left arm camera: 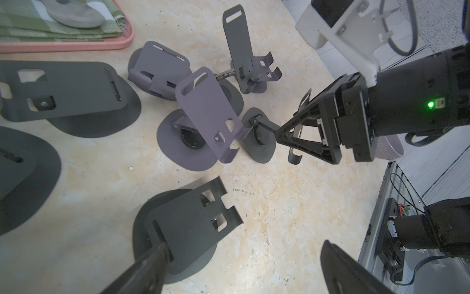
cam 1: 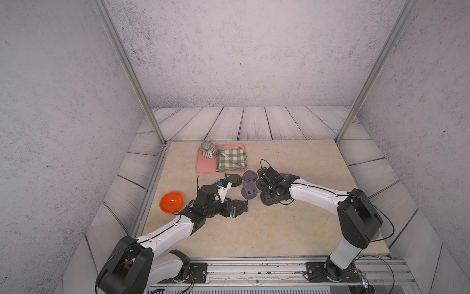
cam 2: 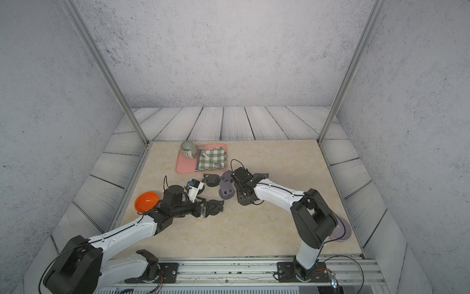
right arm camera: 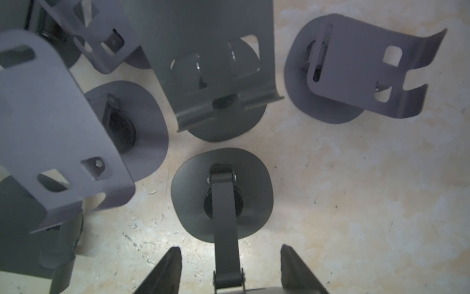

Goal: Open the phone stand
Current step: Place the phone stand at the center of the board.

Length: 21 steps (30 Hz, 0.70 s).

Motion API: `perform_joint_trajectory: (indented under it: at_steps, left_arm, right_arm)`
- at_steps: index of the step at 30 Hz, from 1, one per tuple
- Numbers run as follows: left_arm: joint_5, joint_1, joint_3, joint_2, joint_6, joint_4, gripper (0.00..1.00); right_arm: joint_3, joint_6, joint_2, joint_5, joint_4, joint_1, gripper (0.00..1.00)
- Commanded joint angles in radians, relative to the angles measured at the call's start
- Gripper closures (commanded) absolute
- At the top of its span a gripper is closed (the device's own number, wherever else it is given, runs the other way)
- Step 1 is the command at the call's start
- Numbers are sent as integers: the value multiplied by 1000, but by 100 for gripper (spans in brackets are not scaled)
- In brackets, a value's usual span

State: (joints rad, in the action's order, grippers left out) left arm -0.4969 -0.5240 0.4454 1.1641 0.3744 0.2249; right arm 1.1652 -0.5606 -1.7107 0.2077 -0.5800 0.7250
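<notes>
Pink tray (cam 1: 203, 165) on surface (cam 1: 292, 229). Just in front of tray: purple phone stand (cam 1: 249, 191), R claw (cam 1: 265, 187) at dark phone stand (cam 1: 259, 183). L claw (cam 1: 236, 208) further front; orange bowl (cam 1: 171, 201) front-left.

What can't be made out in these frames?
Whether the right gripper clamps the phone stand: the stand's plate runs off the right wrist view's bottom edge, and in both top views the arm covers it.
The lilac bowl: in the left wrist view the right gripper hides most of it, and the lettering is unreadable.
A black stand in the left wrist view: cut by the frame edge.
The spoon print: too small in a top view.
</notes>
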Motion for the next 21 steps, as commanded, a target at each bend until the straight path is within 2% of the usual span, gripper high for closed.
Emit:
perform_joint_trajectory:
  at_steps: [1,13,18,21]
  left_arm:
    - [-16,-7,-25,1,8,45,2]
    - [-24,-10,-22,40,18,78,2]
    - [-25,-10,-21,46,19,82,2]
    - [-25,-10,-20,50,20,85,2]
  right_arm:
    - [-4,-15,-18,-20,2,-4,45]
    - [22,-1,-17,-14,-34,-4,21]
    - [35,6,7,1,-60,-5,0]
    - [37,11,34,11,-75,-4,1]
